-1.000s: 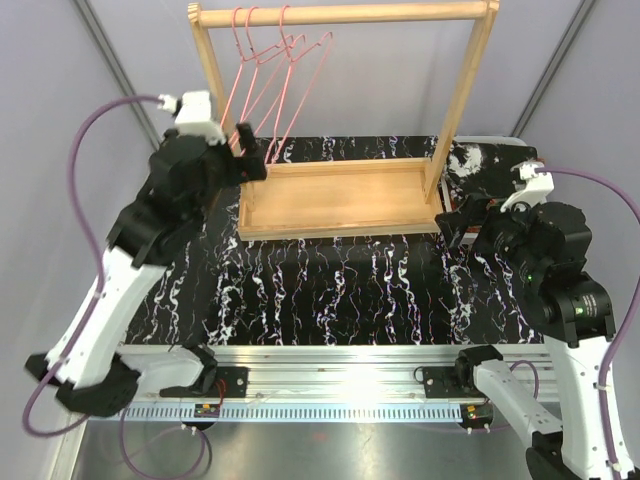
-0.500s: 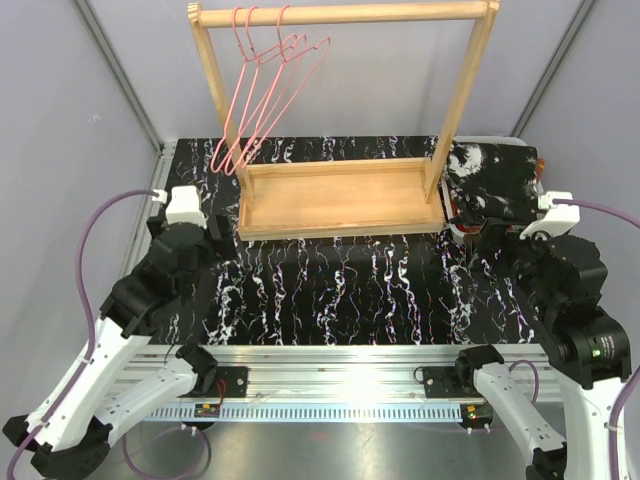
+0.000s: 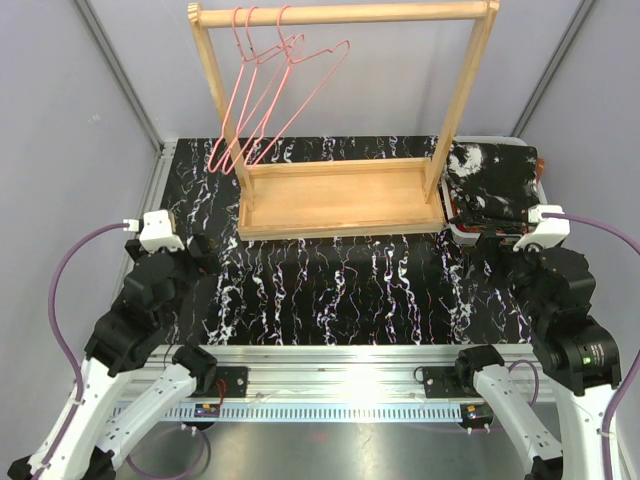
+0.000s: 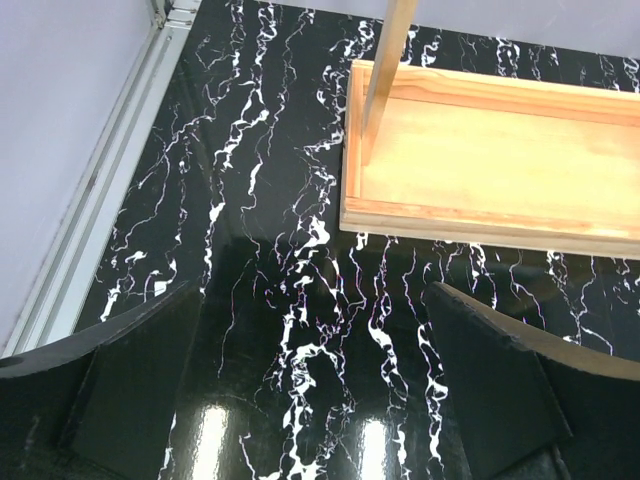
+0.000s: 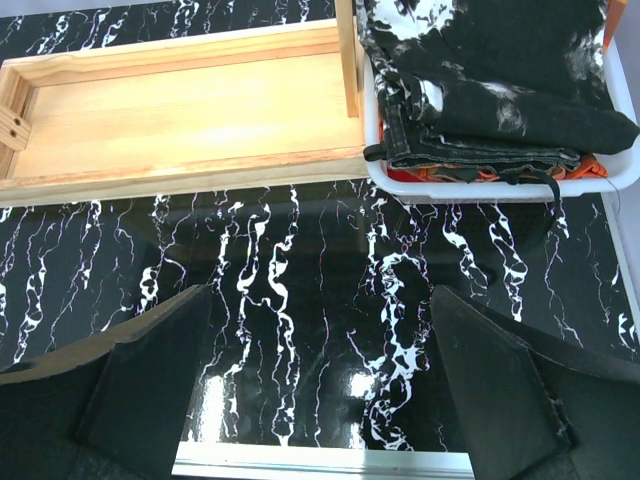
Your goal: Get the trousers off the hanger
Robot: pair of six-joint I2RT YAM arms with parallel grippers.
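Note:
Three bare pink wire hangers (image 3: 270, 90) hang at the left end of the wooden rack's rail (image 3: 400, 12); no cloth is on them. The trousers (image 3: 490, 175) lie folded in a white bin (image 5: 500, 190) at the back right. A black pair with white speckles (image 5: 500, 70) is on top, and an orange edge (image 5: 480, 172) shows beneath it. My left gripper (image 3: 200, 250) (image 4: 312, 300) is open and empty, high over the table's left side. My right gripper (image 3: 485, 245) (image 5: 320, 295) is also open and empty, just in front of the bin.
The rack's wooden base tray (image 3: 340, 195) (image 4: 480, 170) (image 5: 190, 110) sits at the middle back, with uprights at both ends. The black marbled tabletop (image 3: 340, 290) ends at a metal rail (image 3: 340, 365) along the near edge. Grey walls stand on both sides.
Both arms have drawn back toward the near edge and lowered. The left gripper has moved away from the hangers, which still hang from the rail. Both grippers have stayed open.

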